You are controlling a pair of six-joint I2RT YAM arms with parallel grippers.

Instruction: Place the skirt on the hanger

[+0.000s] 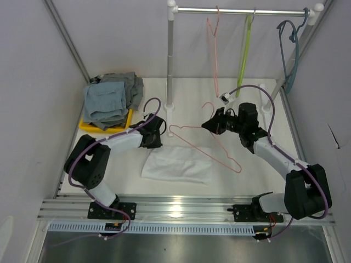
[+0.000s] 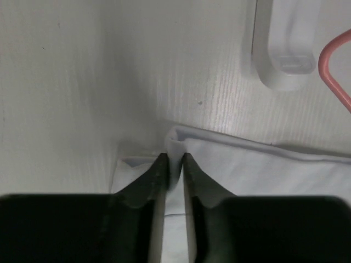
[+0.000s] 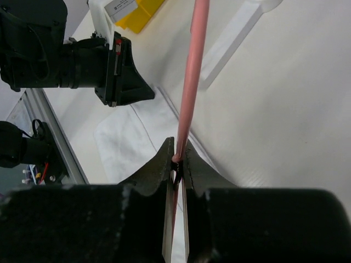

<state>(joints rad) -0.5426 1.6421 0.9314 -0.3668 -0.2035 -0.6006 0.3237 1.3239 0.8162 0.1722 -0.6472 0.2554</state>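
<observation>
A white skirt (image 1: 176,164) lies flat on the table in front of the arms. My left gripper (image 1: 159,135) is at its far left corner and is shut on a fold of the skirt's edge (image 2: 175,143). My right gripper (image 1: 209,125) is shut on the pink hanger (image 1: 205,143) near its hook and holds it tilted over the skirt's right side. The pink wire (image 3: 189,87) runs up from between the right jaws. The skirt also shows in the right wrist view (image 3: 131,142).
A clothes rail (image 1: 241,10) at the back carries pink (image 1: 214,49), green (image 1: 244,52) and blue (image 1: 290,52) hangers. A yellow tray (image 1: 88,125) with folded grey clothes (image 1: 109,98) sits at the back left. The rail's white foot (image 2: 285,44) is near the left gripper.
</observation>
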